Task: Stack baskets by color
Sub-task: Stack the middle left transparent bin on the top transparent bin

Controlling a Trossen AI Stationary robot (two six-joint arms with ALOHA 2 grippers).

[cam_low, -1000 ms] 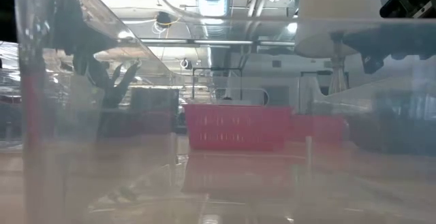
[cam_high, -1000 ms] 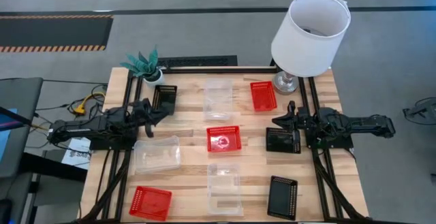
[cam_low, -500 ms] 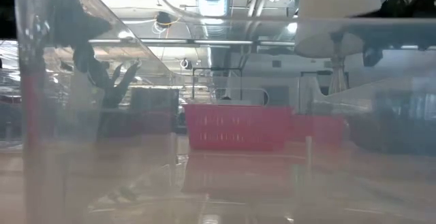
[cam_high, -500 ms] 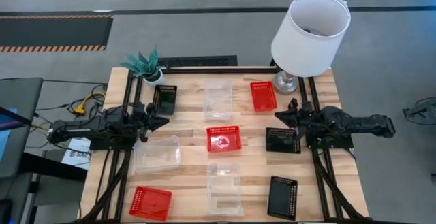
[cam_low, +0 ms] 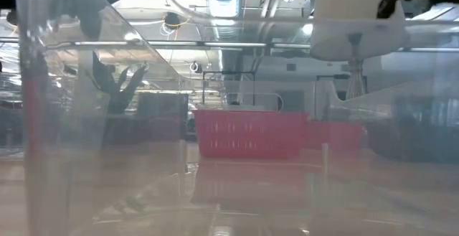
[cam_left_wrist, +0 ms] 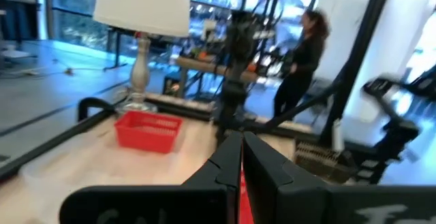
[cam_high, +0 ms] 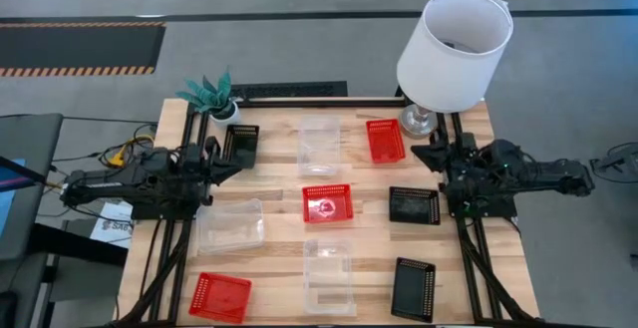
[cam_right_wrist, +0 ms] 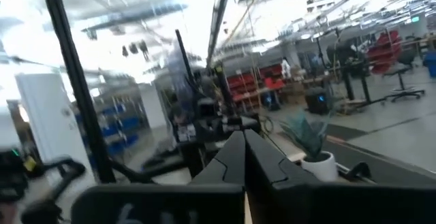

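At the bench's left edge, the left gripper has risen beside the black basket at the far left, and it hangs there with fingers pressed together, holding nothing. Near the front corner a red basket lies alone.

Across the middle, nothing has moved: a clear basket at the back, a red basket in the centre, another clear basket at the front. Right of these sit the third red basket, just beside the lamp, then a black basket and, nearer the front, the last black basket.

On the right lies the real change. The right gripper was over that middle black basket a second ago; it has since lifted clear and pulled toward the lamp base, its fingers closed on nothing. The basket stays flat where it was.

So all nine baskets lie apart and no stack has begun. Both arms seem to be folding back with nothing gained, and every colour group is yet to be gathered.
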